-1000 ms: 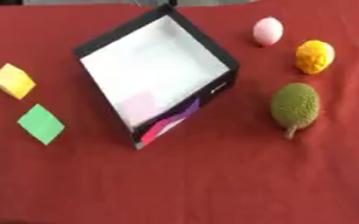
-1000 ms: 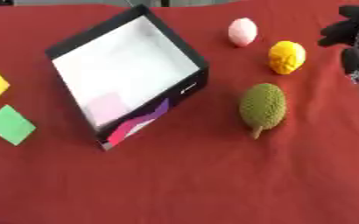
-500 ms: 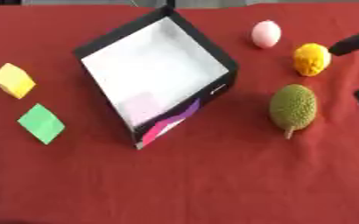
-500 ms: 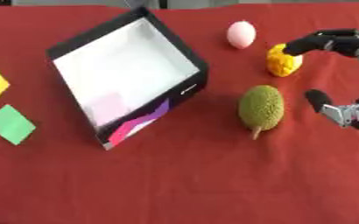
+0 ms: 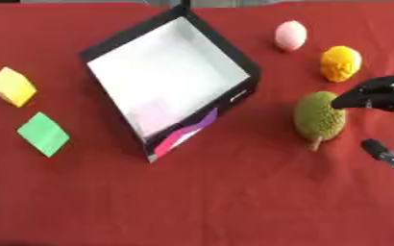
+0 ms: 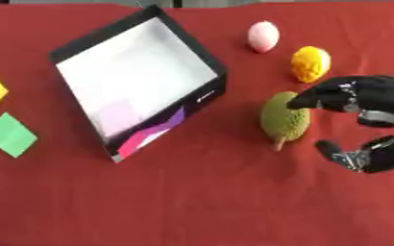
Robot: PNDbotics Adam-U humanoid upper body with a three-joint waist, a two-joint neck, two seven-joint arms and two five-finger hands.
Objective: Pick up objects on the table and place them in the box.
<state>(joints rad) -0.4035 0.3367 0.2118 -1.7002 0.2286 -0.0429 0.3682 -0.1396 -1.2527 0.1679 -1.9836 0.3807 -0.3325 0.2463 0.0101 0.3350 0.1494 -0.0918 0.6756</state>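
A black box [image 5: 104,46] with a white inside lies open at the table's upper middle. To its right on the red cloth rests a green bumpy fruit [image 6: 284,117] with a short stem. My right hand [image 6: 377,101] comes in from the right, open, fingers stretched over the fruit's right side and thumb [image 6: 331,148] below it, close beside the fruit. A yellow-orange fruit [image 6: 310,63] and a pink egg-shaped thing [image 6: 264,36] lie behind. A yellow block [image 5: 12,86] and a green block [image 5: 43,133] sit at the left. My left hand shows in neither view.
Red cloth [image 5: 217,202] covers the whole table. The box's near corner [image 5: 154,154] with a pink and purple print points toward me.
My right hand has come in from the right and moved down and left, from beside the yellow-orange fruit to the green fruit's right side.
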